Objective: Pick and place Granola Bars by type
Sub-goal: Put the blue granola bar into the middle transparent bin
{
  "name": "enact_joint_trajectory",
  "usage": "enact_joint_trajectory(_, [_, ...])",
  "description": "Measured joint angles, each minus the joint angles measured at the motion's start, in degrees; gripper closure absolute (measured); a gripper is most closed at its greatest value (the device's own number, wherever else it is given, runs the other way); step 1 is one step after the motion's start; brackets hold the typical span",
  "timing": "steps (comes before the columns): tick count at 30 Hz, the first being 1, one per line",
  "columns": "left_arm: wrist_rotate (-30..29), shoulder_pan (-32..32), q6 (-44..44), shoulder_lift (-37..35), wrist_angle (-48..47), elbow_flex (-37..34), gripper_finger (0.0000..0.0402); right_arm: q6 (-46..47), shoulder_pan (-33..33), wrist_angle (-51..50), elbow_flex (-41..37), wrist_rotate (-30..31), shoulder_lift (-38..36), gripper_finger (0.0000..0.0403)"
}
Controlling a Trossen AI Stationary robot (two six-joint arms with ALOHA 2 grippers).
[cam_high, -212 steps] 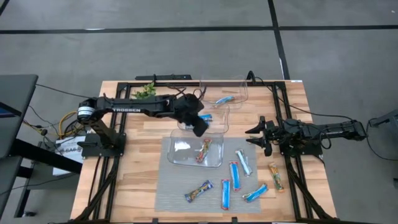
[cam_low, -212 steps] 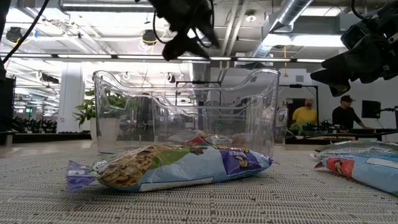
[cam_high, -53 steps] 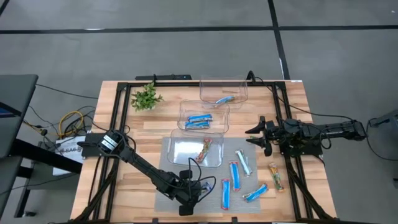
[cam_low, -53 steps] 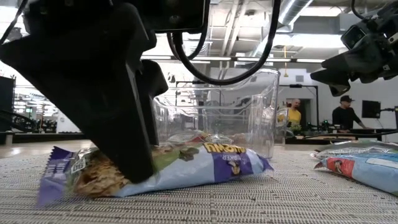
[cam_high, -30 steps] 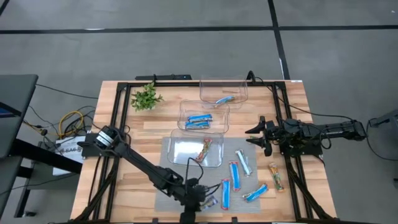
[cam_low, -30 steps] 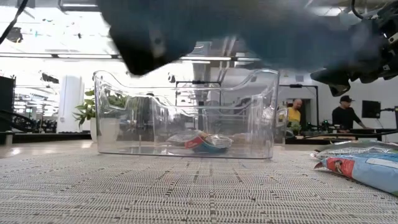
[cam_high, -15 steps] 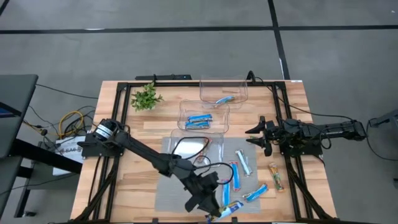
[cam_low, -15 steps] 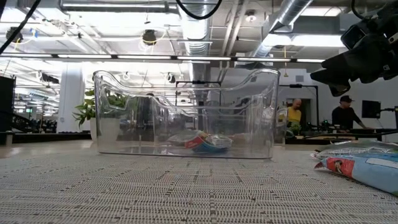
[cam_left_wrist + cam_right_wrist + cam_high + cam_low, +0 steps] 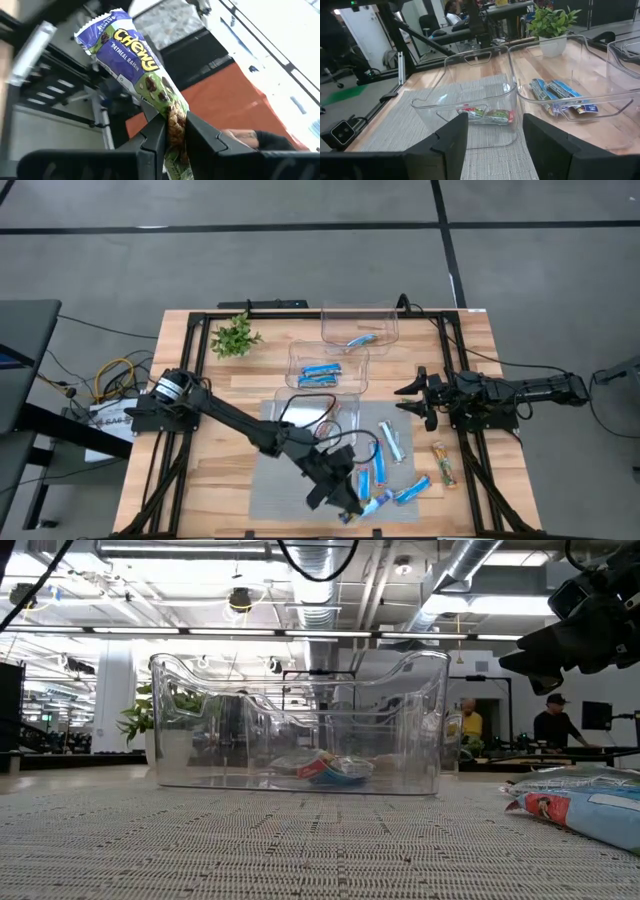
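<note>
My left gripper point(image 9: 344, 502) hangs over the near part of the grey mat point(image 9: 270, 490), shut on a purple-blue "Chewy" granola bar point(image 9: 131, 55), which also shows from above point(image 9: 352, 513). My right gripper point(image 9: 408, 400) waits open at the table's right side, with nothing between its fingers point(image 9: 492, 140). Blue bars point(image 9: 378, 465), a pale bar point(image 9: 392, 442) and an orange-brown bar point(image 9: 445, 463) lie flat on the mat and the wood. A red multicolour bar point(image 9: 485, 114) lies in the nearest clear bin point(image 9: 345, 442). My left gripper pinches the bar between its two fingers point(image 9: 155, 137), across its width and toward one end point(image 9: 175, 125). Most of the bar sticks out past the fingertips, and its short end reaches back between them. The bar is lifted clear of the mat.
Three clear bins stand in a row from the mat toward the far edge: the nearest, a middle one point(image 9: 328, 370) with blue bars, and a far one point(image 9: 360, 328) with a pale bar. A small potted plant point(image 9: 234, 336) stands at the far left.
My left gripper has moved from over the clear bins toward the mat's near edge, and has risen with the bar, out of the low view, while turning. The bar has come up clear of the mat with it.
</note>
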Motion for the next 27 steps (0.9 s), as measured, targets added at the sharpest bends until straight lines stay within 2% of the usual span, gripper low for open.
enact_joint_trajectory(7, [-0.3, 6.8, 0.0, 0.1, -0.6, 0.0, 0.0342, 0.0, 0.0, 0.0, 0.0, 0.0, 0.0, 0.0219])
enact_joint_trajectory(21, [-1.1, 26.8, -0.5, 0.1, -0.5, 0.0, 0.0342, 0.0, 0.0, 0.0, 0.0, 0.0, 0.0, 0.0219])
enact_joint_trajectory(27, [-0.8, 30.6, -0.7, 0.1, -0.7, 0.0, 0.0342, 0.0, 0.0, 0.0, 0.0, 0.0, 0.0, 0.0219])
